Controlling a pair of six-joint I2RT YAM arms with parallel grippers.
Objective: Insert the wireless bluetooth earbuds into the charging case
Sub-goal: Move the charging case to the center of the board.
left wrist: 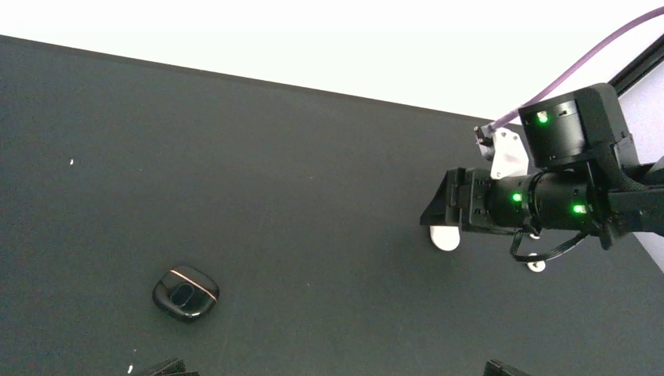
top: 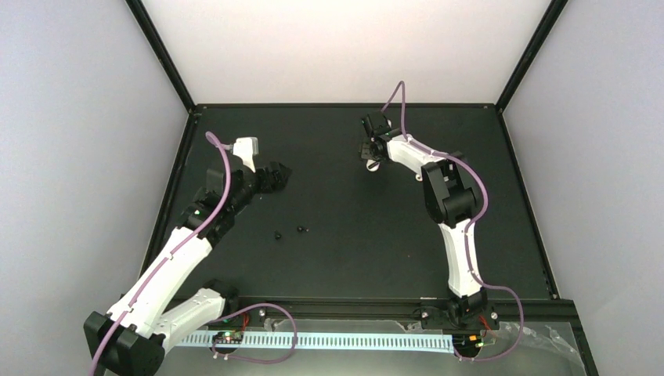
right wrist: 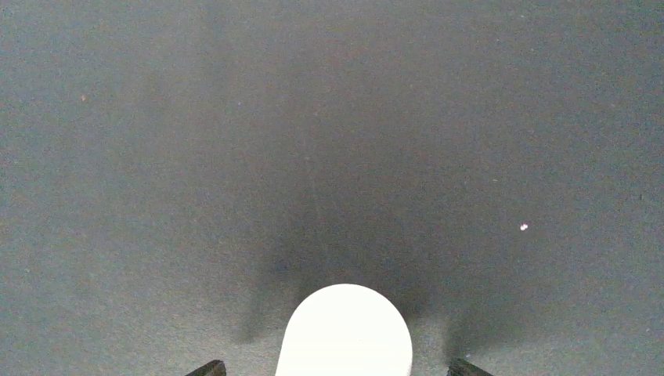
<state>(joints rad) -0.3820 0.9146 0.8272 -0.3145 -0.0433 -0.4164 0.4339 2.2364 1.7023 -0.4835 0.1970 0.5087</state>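
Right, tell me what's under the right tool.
The white case lies on the table inside the open right tool, touching neither side. Only its outer shell shows; its inside and the table beneath it are covered.

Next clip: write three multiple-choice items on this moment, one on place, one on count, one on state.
1. Where is the charging case? A) between the right end effector's fingertips B) by the left arm's base C) atop an earbud
2. How many earbuds lie on the table? A) one B) two C) four
3. The right end effector is: A) shut on the case B) open C) out of view
A: right wrist view shows it there. B: two black buds mid-table. B: both fingertips stand clear of the case.
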